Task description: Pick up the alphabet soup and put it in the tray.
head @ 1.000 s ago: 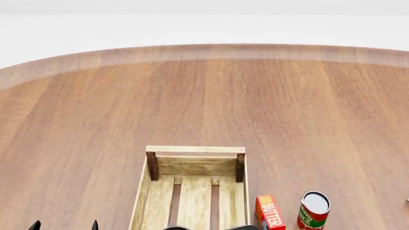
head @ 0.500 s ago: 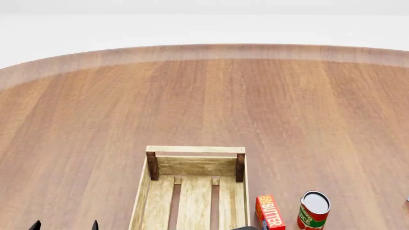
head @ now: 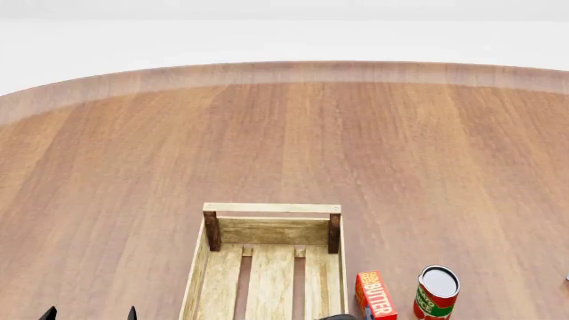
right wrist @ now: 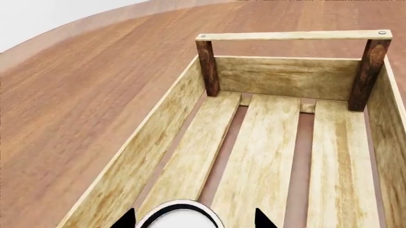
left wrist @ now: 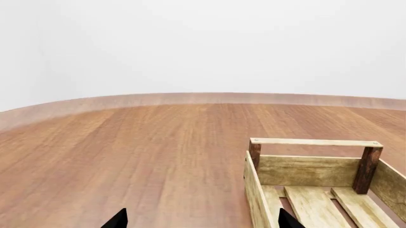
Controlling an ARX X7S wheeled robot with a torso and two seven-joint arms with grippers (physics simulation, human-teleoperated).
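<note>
Right wrist view: the right hand [right wrist: 193, 221] straddles the pale top of the alphabet soup [right wrist: 178, 216], at the near end of the tray [right wrist: 285, 76], whose long axis runs near to far. Grasping or released, I cannot tell. The left hand [left wrist: 199, 222], released and empty, sits left of the tray; the right arm is nearer.

tray [head: 266, 267] slats bare at far end | butter box [head: 375, 295], red-green can [head: 436, 292] crowd its right

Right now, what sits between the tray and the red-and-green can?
The red butter box, in the head view. It stands beside the tray's right wall, with the red-and-green can further right.
</note>
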